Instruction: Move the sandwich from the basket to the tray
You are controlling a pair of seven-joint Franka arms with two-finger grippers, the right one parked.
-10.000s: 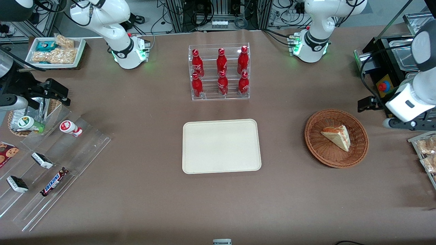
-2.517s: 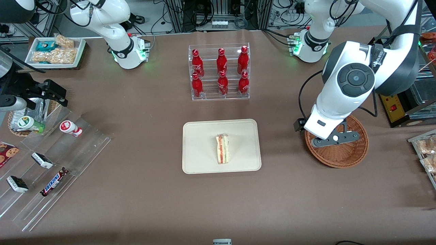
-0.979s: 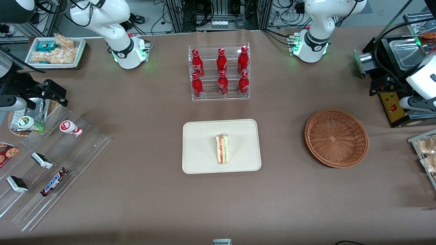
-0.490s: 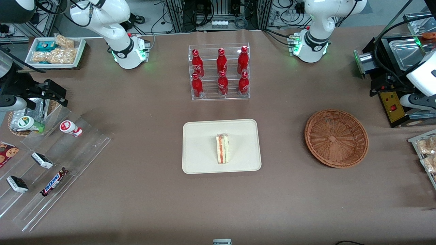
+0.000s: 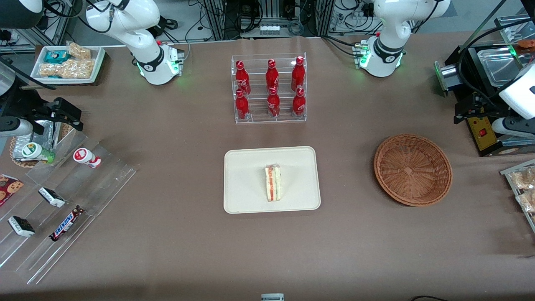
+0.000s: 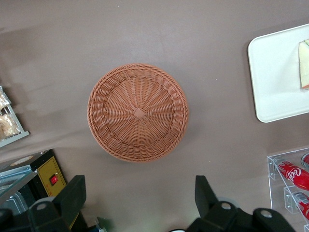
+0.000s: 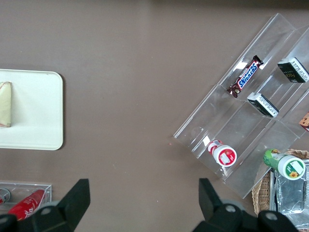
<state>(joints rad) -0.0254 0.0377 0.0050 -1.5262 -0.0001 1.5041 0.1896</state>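
Note:
The sandwich point(image 5: 273, 182), a pale wedge with red-orange and green filling, lies on the cream tray point(image 5: 250, 167) near its middle. One end of it shows in the left wrist view point(image 6: 304, 65) on the tray point(image 6: 270, 72). The brown wicker basket point(image 5: 413, 169) stands empty beside the tray, toward the working arm's end of the table. My gripper point(image 5: 462, 109) hangs high above the table, farther from the front camera than the basket and well apart from it. It is open with nothing between its fingers point(image 6: 76, 189), looking down on the basket point(image 6: 138, 112).
A clear rack of red bottles point(image 5: 269, 88) stands farther from the front camera than the tray. A black box with a red button point(image 5: 482, 131) sits under my gripper. A snack tray point(image 5: 522, 184) lies at the working arm's end. A stepped acrylic shelf of snack bars point(image 5: 62, 196) is at the parked arm's end.
The sandwich has gone from the basket onto the tray. My gripper has let it go, passed over the basket and drawn back toward the working arm's end; it has risen a little in the last second.

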